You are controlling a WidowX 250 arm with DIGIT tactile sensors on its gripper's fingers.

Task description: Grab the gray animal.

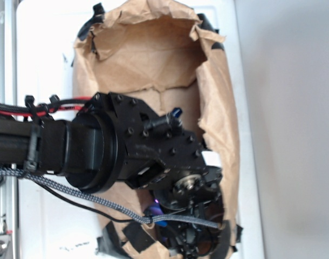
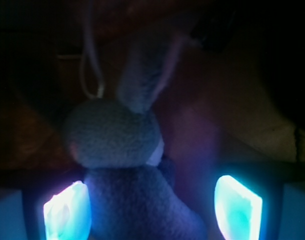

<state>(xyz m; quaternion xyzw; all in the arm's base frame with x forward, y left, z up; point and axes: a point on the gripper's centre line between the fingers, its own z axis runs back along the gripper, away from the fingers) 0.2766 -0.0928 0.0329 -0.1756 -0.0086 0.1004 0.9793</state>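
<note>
- Biggest thing on screen: the brown paper bag (image 1: 153, 65), its torn mouth gaping wide on the white table (image 1: 46, 48), black tape (image 1: 127, 237) holding its edges down at the bottom.
- The black robot arm (image 1: 73, 145) reaches in from the left, red and black cables (image 1: 56, 105) along its top, a braided gray cord (image 1: 100, 202) trailing beneath it.
- Its gripper (image 1: 194, 237) is down inside the bag's lower end, mostly lost in shadow from the exterior view.
- Wrist view now: the gray animal (image 2: 117, 150) sits right between the two glowing fingers (image 2: 67, 212), fuzzy rounded head up, a long flap (image 2: 147, 75) pointing away from the camera.
- The claw is spread wide, the left pad just beside the toy's body, the right pad apart from it.
- A thin pale loop (image 2: 90, 65) rises from the toy's head into the dark.
</note>
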